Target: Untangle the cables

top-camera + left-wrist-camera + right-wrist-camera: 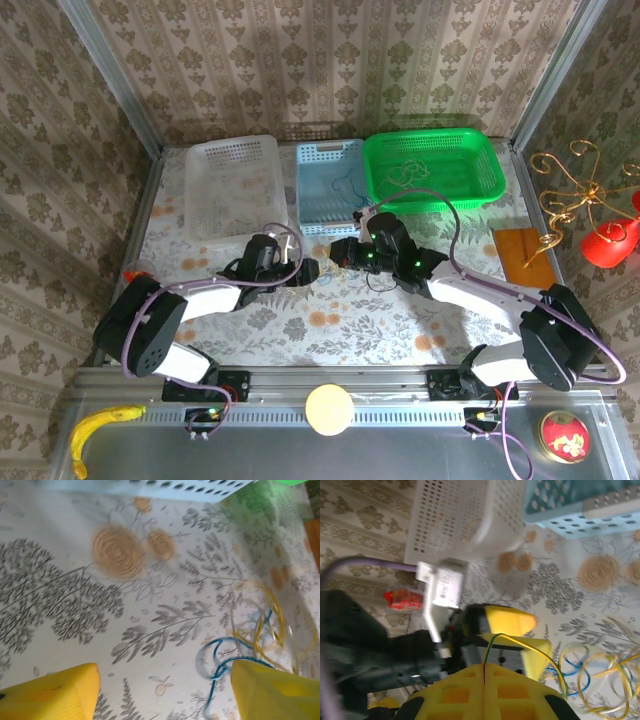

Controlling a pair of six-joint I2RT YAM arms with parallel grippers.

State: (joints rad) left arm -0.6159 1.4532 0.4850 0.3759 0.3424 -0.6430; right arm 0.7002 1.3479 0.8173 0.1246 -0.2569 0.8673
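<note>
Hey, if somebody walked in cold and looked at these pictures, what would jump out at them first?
Probably the bright green basket at the back right of the table. Next comes the loose tangle of yellow and blue cables lying on the flowered tablecloth mid-table. The right claw is shut on a yellow strand, and the left claw is open next to the tangle.

My left arm (215, 295) lies low, its forearm reaching rightward. My right arm (490, 295) folds back at the elbow and reaches left to meet it, so the two wrists face each other with their tips close. My left gripper (165, 680) has its yellow fingers spread wide with nothing between them. My right gripper (484, 672) has its pads pressed together. A thin yellow cable (489, 647) seems pinched in the seam, though the blur leaves me unsure.
</note>
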